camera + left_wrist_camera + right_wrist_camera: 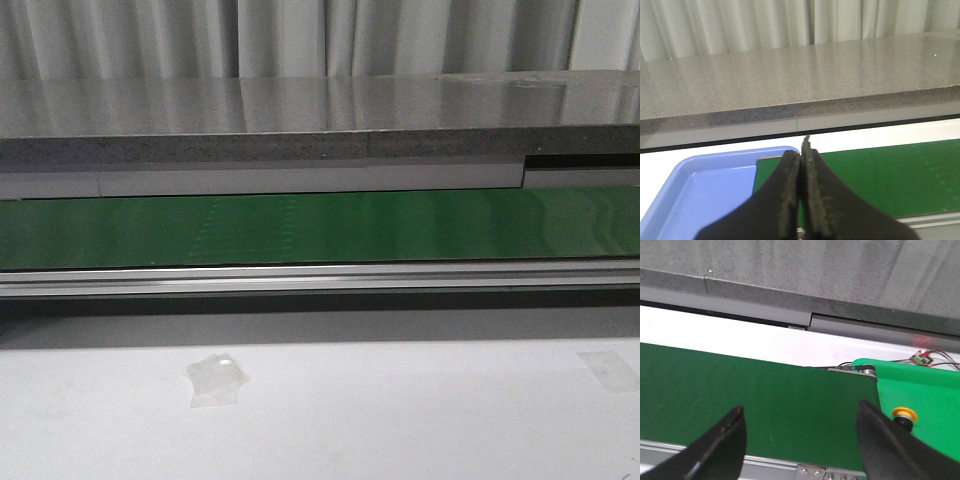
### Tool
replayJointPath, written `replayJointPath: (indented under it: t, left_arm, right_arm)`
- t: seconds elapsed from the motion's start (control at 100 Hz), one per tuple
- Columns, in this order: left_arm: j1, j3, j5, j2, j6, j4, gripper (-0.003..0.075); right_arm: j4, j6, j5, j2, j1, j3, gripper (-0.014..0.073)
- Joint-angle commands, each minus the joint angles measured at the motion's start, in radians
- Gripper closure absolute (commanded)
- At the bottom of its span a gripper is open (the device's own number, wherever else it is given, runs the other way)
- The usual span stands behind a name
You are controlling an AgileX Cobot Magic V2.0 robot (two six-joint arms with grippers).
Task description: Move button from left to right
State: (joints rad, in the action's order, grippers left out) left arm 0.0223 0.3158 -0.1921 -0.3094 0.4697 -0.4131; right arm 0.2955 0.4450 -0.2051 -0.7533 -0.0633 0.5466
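Black fingers of the right hand (800, 440) stand spread wide above the green conveyor belt (755, 395); the left hand (801, 200) has its fingers pressed together, holding nothing. Only the right wrist view shows the button (904, 416), its yellow cap just beside that hand's finger, on a green plate past the belt's end. Only the left wrist view shows the blue tray (705, 195). The front view shows neither, nor any hand. A descending finger might clip the button and knock it over.
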Motion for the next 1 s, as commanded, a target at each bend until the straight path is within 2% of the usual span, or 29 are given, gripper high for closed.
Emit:
replayJointPath:
  t: [0.0, 0.18, 0.4, 0.52, 0.64, 0.78, 0.81, 0.99]
  left_arm:
    - [-0.007, 0.028, 0.079, -0.005, 0.0, -0.016, 0.074]
    - [-0.007, 0.028, 0.079, -0.005, 0.0, -0.016, 0.074]
    - [-0.007, 0.028, 0.079, -0.005, 0.0, -0.016, 0.074]
    - [-0.007, 0.028, 0.079, -0.005, 0.0, -0.016, 0.074]
    - [-0.007, 0.028, 0.079, -0.005, 0.0, -0.016, 0.074]
    - [-0.007, 0.028, 0.079, -0.005, 0.0, -0.016, 0.074]
    - [-0.007, 0.028, 0.079, -0.005, 0.0, -0.016, 0.074]
    - [-0.007, 0.028, 0.079, -0.005, 0.0, -0.016, 0.074]
  right_arm:
    - [0.026, 0.002, 0.083, 0.085, 0.002, -0.01, 0.0118]
    - [0.058, 0.002, 0.061, 0.189, 0.002, -0.032, 0.0118]
    - [0.058, 0.002, 0.029, 0.2, 0.002, -0.032, 0.0128]
    - [0.058, 0.002, 0.016, 0.2, 0.002, -0.032, 0.0244]
    - [0.058, 0.002, 0.009, 0.2, 0.002, -0.032, 0.0448]
    - [0.058, 0.002, 0.009, 0.2, 0.002, -0.032, 0.0646]
    - [0.058, 0.002, 0.009, 0.2, 0.002, -0.032, 0.0666]
    - [0.058, 0.002, 0.009, 0.2, 0.002, -0.032, 0.0662]
